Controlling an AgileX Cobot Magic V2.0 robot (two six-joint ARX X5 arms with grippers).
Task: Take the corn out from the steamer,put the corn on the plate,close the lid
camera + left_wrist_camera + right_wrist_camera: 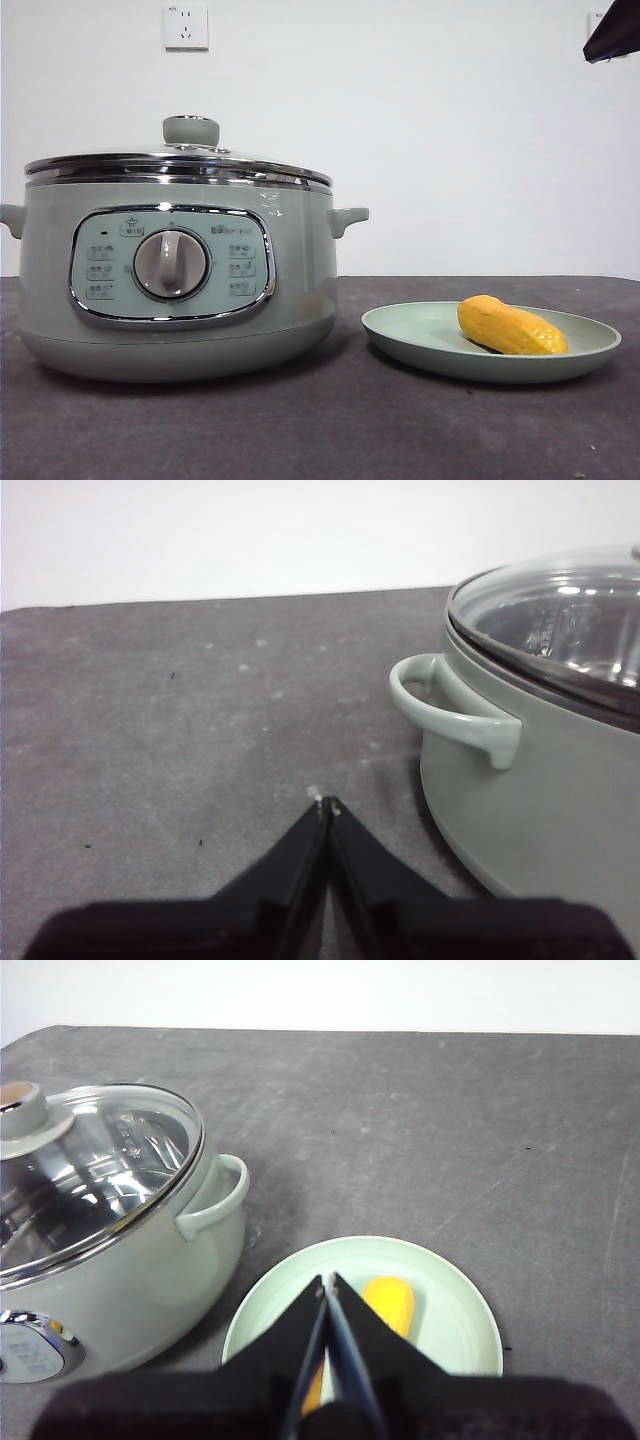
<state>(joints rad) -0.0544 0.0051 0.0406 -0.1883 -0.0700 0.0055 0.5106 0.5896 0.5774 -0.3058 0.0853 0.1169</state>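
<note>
left tool [327,804] closed, low beside steamer [540,810] | right tool [327,1282] closed above plate [455,1330]

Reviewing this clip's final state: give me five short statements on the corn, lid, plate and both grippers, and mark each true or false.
1. The corn lies on the plate. True.
2. The lid rests beside the steamer on the table. False: it sits closed on top of the steamer.
3. The right gripper holds the corn. False: its jaws are shut on nothing, above the plate.
4. The left gripper is shut and empty, over bare table next to the steamer's side handle. True.
5. The plate touches the steamer. False: a gap of table shows between them.
</note>
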